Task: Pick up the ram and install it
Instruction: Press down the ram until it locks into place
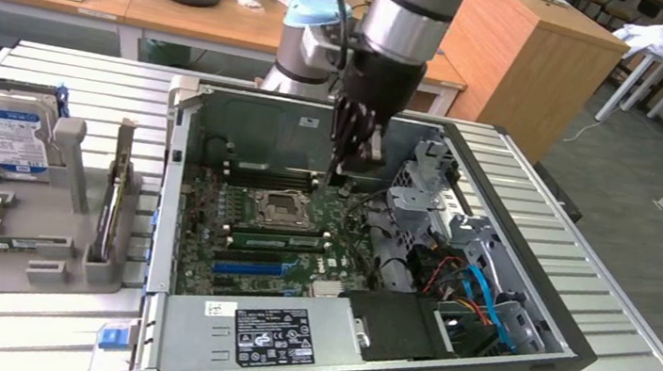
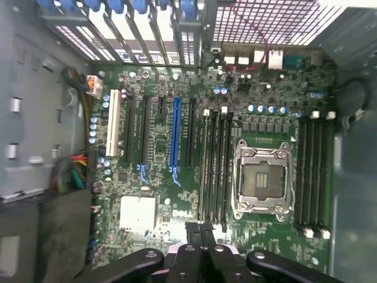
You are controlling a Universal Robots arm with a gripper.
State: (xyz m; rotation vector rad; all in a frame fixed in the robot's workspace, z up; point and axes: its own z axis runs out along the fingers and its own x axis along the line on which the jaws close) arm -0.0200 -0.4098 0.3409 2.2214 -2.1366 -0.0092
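Arm: the grey Universal Robots arm (image 1: 404, 14) is reaching down from above into the open computer case.
Gripper: the black gripper (image 1: 351, 171) is hanging inside the case, above the motherboard and to the exterior view's right of the processor socket.
Fingers: the two dark fingertips (image 2: 194, 229) are pressing together, closed, with nothing visible between them.
Ram: the long, thin green circuit-board stick (image 1: 114, 202) seems to be standing on its edge in the grey holder outside the case, well apart from the gripper.
Holder: the grey plastic fixture block (image 1: 58, 252) is sitting on the table at the exterior view's left of the case.
Hard drive: the silver-and-blue labelled drive (image 1: 7, 131) is standing upright at the holder's far end.
Case: the dark metal tower case (image 1: 170, 175) is lying on its side with its panel off.
Motherboard: the green board (image 2: 156, 171) is facing upward inside the case.
Socket: the silver square processor socket (image 2: 262, 180) is lying between two banks of long black memory slots (image 2: 215, 165).
Table: the pale slatted metal tabletop (image 1: 67, 77) is carrying both case and holder.
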